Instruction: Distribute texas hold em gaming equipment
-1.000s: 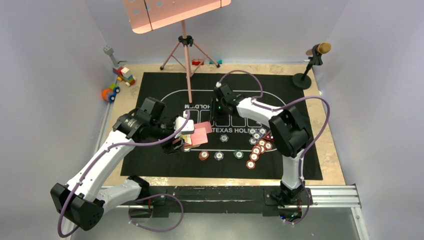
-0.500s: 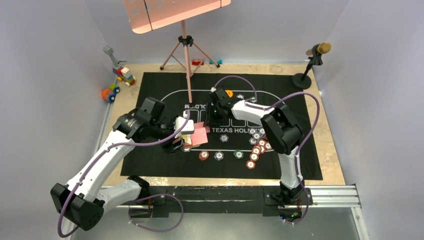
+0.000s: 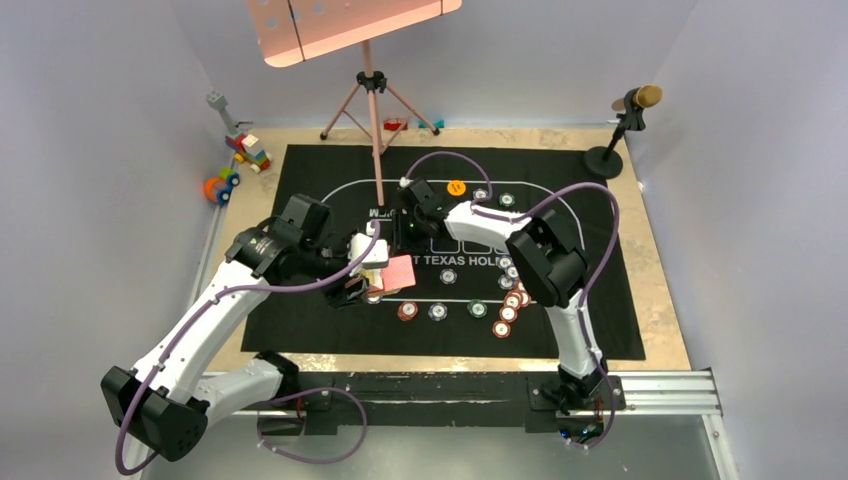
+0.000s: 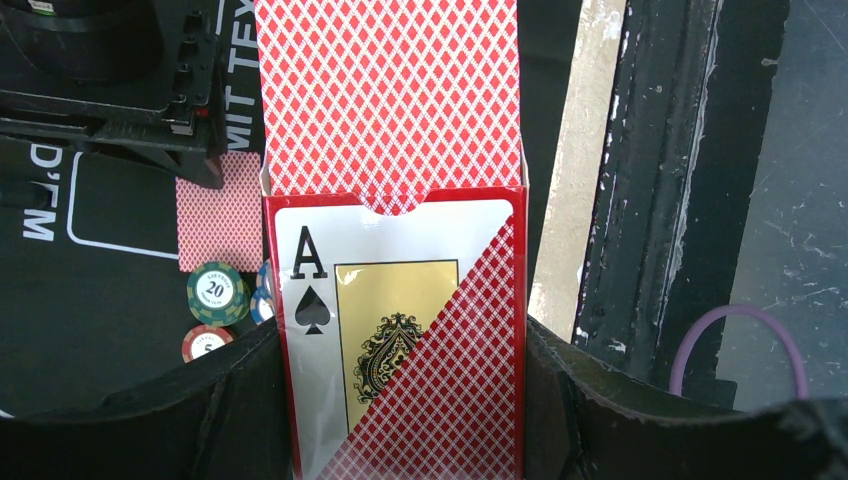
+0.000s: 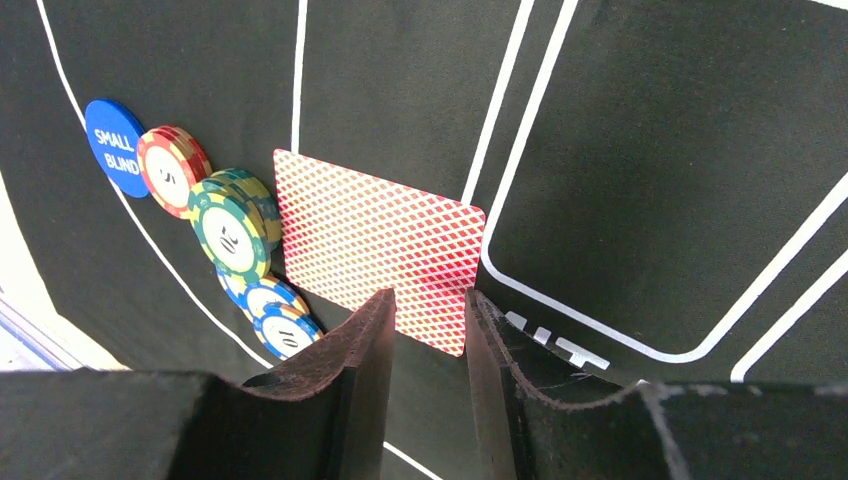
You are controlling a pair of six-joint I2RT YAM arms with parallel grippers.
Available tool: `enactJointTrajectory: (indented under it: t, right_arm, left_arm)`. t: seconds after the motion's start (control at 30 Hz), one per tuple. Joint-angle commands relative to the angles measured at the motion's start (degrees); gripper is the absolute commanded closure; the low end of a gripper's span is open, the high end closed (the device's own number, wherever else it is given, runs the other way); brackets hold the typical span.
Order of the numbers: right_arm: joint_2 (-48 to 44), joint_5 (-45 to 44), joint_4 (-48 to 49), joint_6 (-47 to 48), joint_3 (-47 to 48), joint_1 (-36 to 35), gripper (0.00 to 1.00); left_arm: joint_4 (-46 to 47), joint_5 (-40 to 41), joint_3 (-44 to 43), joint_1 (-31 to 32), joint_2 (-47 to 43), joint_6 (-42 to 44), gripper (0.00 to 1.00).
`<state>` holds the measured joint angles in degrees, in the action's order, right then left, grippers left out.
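The card (image 5: 375, 245) and box (image 4: 470, 380) wear red diamonds, the disc (image 5: 113, 147) blue, the mat (image 5: 650, 150) black.

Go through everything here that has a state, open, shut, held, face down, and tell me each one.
Red cardboard card box printed with an ace of spades: open, gripped.
Red-backed cards inside it: sticking out the top.
Left end effector: shut on the box.
Right end effector: open, empty.
Single red-backed card on the black felt mat: face down, flat.
Round blue small-blind disc: label up.

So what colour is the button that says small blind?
The button is blue with white letters; the right wrist view shows it best.
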<state>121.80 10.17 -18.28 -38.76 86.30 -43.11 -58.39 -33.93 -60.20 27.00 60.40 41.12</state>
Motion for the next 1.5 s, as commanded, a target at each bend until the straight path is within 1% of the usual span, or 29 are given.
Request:
enactJointTrajectory:
  t: [0.0,0.07,0.17,0.23,0.3,0.37,0.43,0.6,0.67,0.8,0.9,1.03,1.2,1.37,1.47]
  right_arm:
    - [0.49,-0.18,-4.88,2.35,2.31,0.01,0.63]
    - [-1.77,-1.38,-5.66,3.31,1.82,1.13,0.61]
    - [-7.20,-0.15,-5.16,3.90,-1.01,4.47,0.57]
    - [-12.51,1.25,-3.90,4.25,-4.09,6.76,0.47]
    - [-17.61,3.90,-1.94,4.44,-7.96,9.53,0.31]
    - [-22.39,7.48,0.19,4.66,-11.67,11.28,0.19]
    - [-26.62,11.18,2.33,4.75,-15.19,12.40,0.14]
    - [-34.60,21.08,8.82,2.20,-23.39,13.23,0.09]
    - [-36.60,26.35,13.07,-0.69,-26.41,13.23,0.08]
    - [-39.15,32.69,22.13,-6.13,-31.51,12.78,0.06]
    - [-39.93,34.10,24.55,-6.81,-32.83,11.79,0.06]
    - [-39.14,34.48,26.43,-8.17,-32.21,9.50,0.04]
    - [-35.88,35.18,31.04,-11.63,-30.51,6.82,0.03]
    - [-32.35,35.18,31.88,-12.59,-27.96,3.23,0.02]
    - [-31.29,35.66,33.17,-13.83,-28.50,2.73,0.02]
  left_arm:
    - [0.91,-1.21,-1.52,-0.11,-0.68,-0.17,0.90]
    - [0.89,-1.22,-1.43,-0.11,-0.72,-0.17,0.90]
    - [0.89,-0.97,-1.11,-0.11,-0.76,-0.05,0.90]
    - [1.10,-0.60,-0.61,-0.11,-0.78,0.16,0.90]
    - [1.64,-0.41,0.04,-0.11,-0.81,0.18,0.90]
    - [2.47,-0.36,0.82,-0.11,-0.79,-0.03,0.90]
    - [3.48,-0.12,1.44,-0.12,-0.62,-0.30,0.90]
    - [5.71,0.64,2.64,-0.11,0.18,-0.88,0.90]
    - [7.06,1.12,3.07,-0.12,0.65,-1.44,0.90]
    - [10.34,2.15,3.81,-0.11,1.42,-3.00,0.91]
    - [12.43,3.43,3.62,-0.12,2.65,-4.54,0.91]
    - [13.65,3.69,2.92,-0.11,3.73,-5.45,0.91]
    - [14.27,3.64,2.44,-0.11,3.76,-5.81,0.91]
    - [14.40,4.01,2.47,-0.11,3.35,-5.88,0.91]
    - [14.36,4.04,2.38,-0.11,3.06,-6.00,0.91]
